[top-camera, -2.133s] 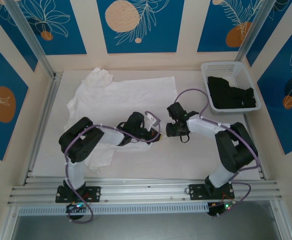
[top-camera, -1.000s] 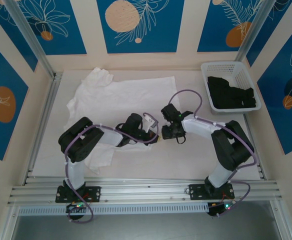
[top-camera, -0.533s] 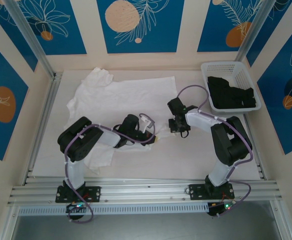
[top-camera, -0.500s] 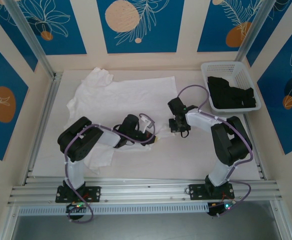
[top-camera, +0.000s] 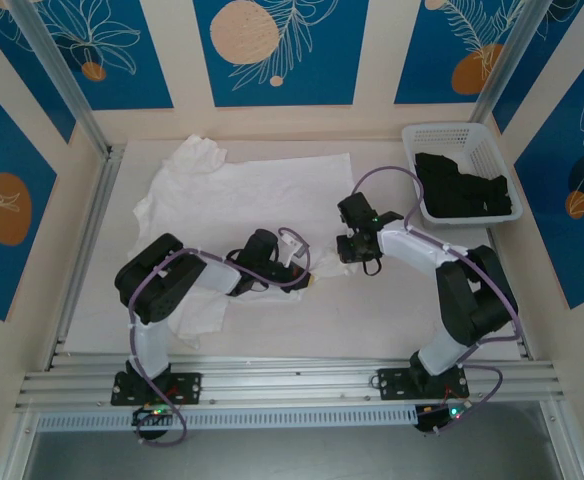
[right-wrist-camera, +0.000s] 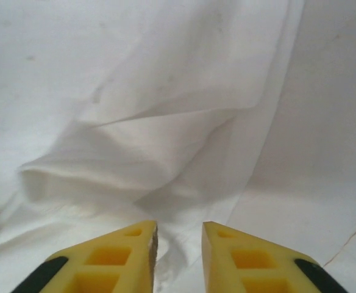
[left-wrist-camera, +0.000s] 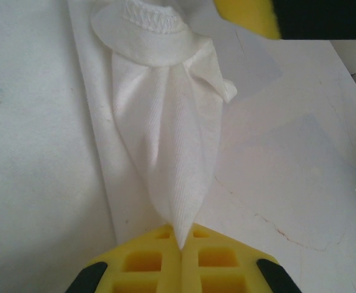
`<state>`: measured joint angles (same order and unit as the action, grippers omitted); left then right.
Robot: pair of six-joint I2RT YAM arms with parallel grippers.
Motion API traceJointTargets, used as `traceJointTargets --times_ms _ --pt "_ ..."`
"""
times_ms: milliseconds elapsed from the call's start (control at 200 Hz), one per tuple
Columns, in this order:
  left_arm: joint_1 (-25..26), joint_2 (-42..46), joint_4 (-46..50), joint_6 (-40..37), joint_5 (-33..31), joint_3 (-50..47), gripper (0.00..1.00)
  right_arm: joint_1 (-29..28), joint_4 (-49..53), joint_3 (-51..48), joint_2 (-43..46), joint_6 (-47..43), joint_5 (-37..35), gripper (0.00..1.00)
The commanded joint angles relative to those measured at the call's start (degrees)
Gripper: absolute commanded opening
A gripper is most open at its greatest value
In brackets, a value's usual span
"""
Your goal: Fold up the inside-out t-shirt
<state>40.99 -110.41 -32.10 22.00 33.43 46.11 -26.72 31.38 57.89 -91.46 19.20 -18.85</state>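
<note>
The inside-out t-shirt [top-camera: 242, 190] lies spread over the far left of the pale table [top-camera: 402, 310], thin white cloth, creased, with a lobe trailing toward the near edge; the left gripper [top-camera: 307, 272] has its yellow, grid-moulded fingers [left-wrist-camera: 144, 264] pressed together on a pinched fold of it, the fine knit rising from the tips in a taut cone to a stitched hem; just right, the right gripper [top-camera: 344, 252] sits at the shirt's edge, fingers [right-wrist-camera: 105, 262] a narrow gap apart with nothing between them; far right, a white slatted basket [top-camera: 462, 133] holds a black garment [top-camera: 462, 185].

Blue floral wall panels [top-camera: 322, 60], pale table [top-camera: 392, 312]
</note>
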Motion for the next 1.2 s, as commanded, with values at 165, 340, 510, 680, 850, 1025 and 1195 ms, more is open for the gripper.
traceJointTargets --times_ms 165,340,510,680,850,1025,1195 --pt "-0.5 0.7 0.1 -0.7 0.9 0.4 0.00 -2.4 0.7 -0.6 -1.0 -2.3 1.1 0.42" --pt "-0.5 0.6 -0.2 -0.6 1.0 0.3 0.00 -3.1 1.3 1.9 -4.4 -3.8 -0.4 0.46" --pt "-0.5 0.4 -0.6 -0.5 1.0 0.2 0.00 -3.3 1.4 2.7 -6.2 -5.4 -0.3 0.48" --pt "-0.5 -0.2 -1.2 -0.2 1.3 0.2 0.00 -2.2 0.2 3.8 -8.3 -6.9 0.5 0.35" --pt "-0.5 -0.4 -0.7 -0.5 1.3 0.4 0.00 -1.5 -0.4 3.4 -6.0 -8.1 4.3 0.12" --pt "-0.5 -0.6 -0.3 -0.7 1.2 0.5 0.00 2.0 -0.2 -0.9 1.2 -7.1 15.2 0.01" --pt "-0.5 -0.8 0.0 -1.5 0.6 0.6 0.00 9.3 -2.4 -7.5 8.7 -2.4 34.2 0.00"
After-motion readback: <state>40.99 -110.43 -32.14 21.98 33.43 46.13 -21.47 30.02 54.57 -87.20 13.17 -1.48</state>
